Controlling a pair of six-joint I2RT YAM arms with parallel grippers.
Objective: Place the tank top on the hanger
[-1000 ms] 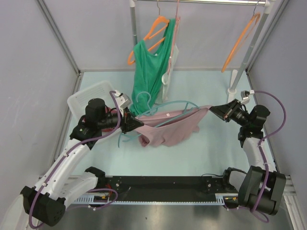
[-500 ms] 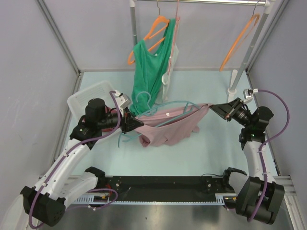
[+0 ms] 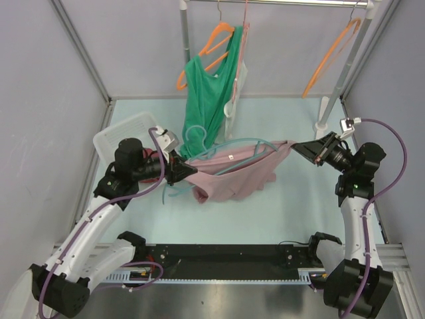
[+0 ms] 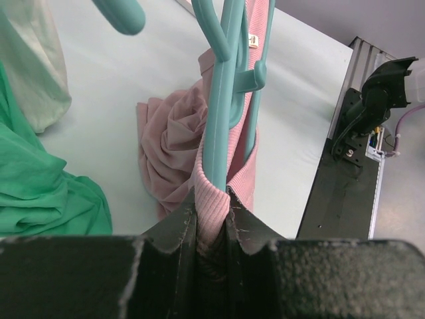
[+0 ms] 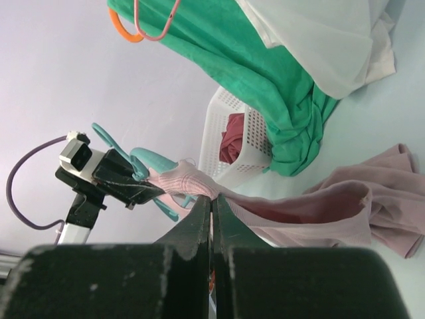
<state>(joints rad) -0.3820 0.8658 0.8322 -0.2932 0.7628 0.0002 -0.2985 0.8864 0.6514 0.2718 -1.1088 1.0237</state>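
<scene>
The pink tank top (image 3: 232, 176) hangs stretched between both grippers above the table. My left gripper (image 3: 182, 171) is shut on its ribbed edge (image 4: 211, 199), where one arm of the teal hanger (image 4: 222, 100) runs into the fabric between the jaws. The hanger (image 3: 229, 146) arcs over the top, with its hook (image 3: 196, 135) toward the back. My right gripper (image 3: 299, 147) is shut on the other end of the tank top (image 5: 219, 193), pulling it taut. The rest of the cloth (image 5: 372, 206) sags toward the table. The right wrist view also shows the left gripper (image 5: 143, 191).
A white basket (image 3: 126, 129) holding a dark red cloth (image 5: 232, 136) stands at the back left. A green tank top (image 3: 202, 93) hangs from an orange hanger on the rail. Another orange hanger (image 3: 329, 56) hangs at the right, by the rail post (image 3: 332, 100).
My right gripper has risen a little with the tank top's end, drawing it tauter. The left arm has barely moved.
</scene>
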